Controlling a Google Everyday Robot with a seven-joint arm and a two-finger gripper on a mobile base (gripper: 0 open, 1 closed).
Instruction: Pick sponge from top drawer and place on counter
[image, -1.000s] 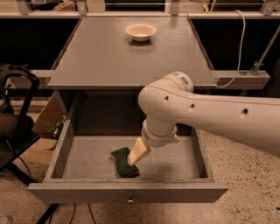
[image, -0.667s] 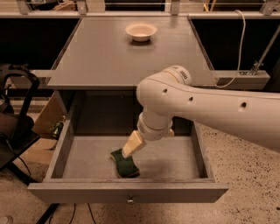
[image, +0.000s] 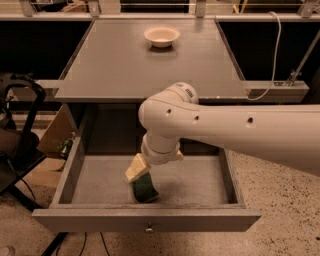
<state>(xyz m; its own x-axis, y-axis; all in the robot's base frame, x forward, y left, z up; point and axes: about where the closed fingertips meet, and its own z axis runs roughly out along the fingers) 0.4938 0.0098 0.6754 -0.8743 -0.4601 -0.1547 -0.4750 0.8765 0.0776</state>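
The top drawer (image: 70, 172) of the grey cabinet stands pulled open, with its knob (image: 148, 229) on the front panel. The sponge (image: 146, 190), dark green on top, lies inside near the front wall, slightly left of centre, and lies flat, partly hidden by the gripper. My gripper (image: 136, 171) hangs from the white arm (image: 170, 120) down into the drawer and is open above the sponge, hiding its upper left part. The counter (image: 125, 65) is the flat grey top above the drawer.
A white bowl (image: 161, 36) stands at the back of the counter. A white cable (image: 272, 55) runs along the right side. A dark chair frame (image: 17, 130) and a cardboard box (image: 52, 137) stand left of the cabinet.
The arm has swung left and the gripper has shifted left, still above the sponge. The sponge lies as before, now partly hidden by the gripper.
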